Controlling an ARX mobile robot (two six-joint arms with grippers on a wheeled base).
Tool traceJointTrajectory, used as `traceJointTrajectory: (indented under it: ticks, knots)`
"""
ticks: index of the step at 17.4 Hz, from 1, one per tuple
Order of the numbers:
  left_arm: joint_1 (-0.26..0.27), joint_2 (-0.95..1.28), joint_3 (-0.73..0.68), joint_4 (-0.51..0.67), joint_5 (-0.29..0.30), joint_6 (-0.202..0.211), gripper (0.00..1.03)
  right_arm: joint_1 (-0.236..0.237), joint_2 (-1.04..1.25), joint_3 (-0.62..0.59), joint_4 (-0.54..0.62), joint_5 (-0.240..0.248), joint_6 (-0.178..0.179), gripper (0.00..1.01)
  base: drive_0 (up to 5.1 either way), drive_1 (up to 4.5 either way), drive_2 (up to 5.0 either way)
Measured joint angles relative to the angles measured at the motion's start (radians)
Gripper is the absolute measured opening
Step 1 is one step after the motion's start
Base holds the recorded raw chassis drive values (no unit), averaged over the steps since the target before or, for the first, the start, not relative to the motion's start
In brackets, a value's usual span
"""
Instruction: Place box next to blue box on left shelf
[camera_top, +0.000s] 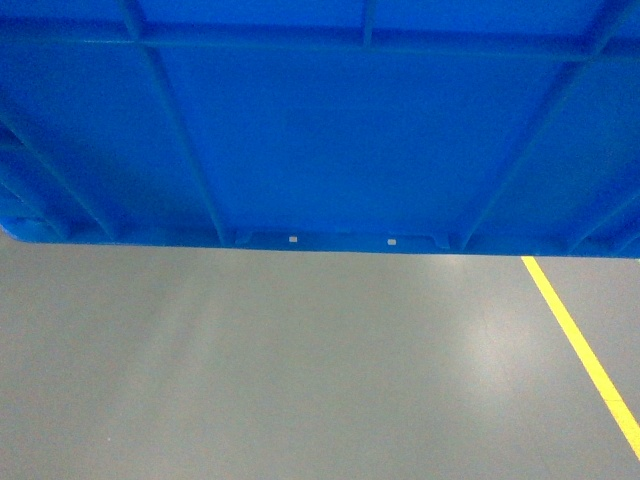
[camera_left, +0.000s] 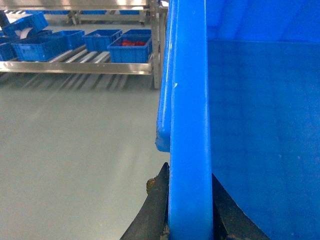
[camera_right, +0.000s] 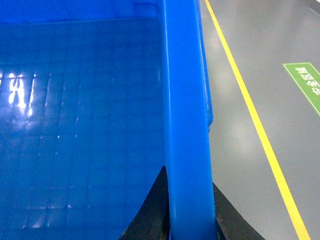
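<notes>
The box (camera_top: 330, 140), a large bright-blue ribbed crate, fills the top half of the head view, held up off the grey floor. My left gripper (camera_left: 189, 210) is shut on the box's left rim (camera_left: 189, 125), one black finger on each side of it. My right gripper (camera_right: 190, 210) is shut on the opposite rim (camera_right: 186, 110) in the same way. The smooth blue inside of the box (camera_right: 80, 130) shows in both wrist views. The left shelf (camera_left: 75, 66), a silver rack with roller tracks, stands far off at the upper left of the left wrist view. On it sits a small blue box (camera_left: 129, 50) with red contents.
Several more small blue crates (camera_left: 37, 45) sit on the rack's tracks. A steel upright (camera_left: 159, 45) of the rack stands beside the box's rim. A yellow floor line (camera_top: 585, 350) runs on the right, with a green floor sign (camera_right: 306, 85) beyond it.
</notes>
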Motion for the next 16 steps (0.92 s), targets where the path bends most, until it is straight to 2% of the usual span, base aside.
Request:
traceJointTrajectory:
  ticks: [16]
  knots:
    - [0.0, 0.001, 0.0, 0.0, 0.0, 0.0, 0.09, 0.0, 0.0, 0.0, 0.002, 0.0, 0.0, 0.09, 0.0, 4.16, -4.2]
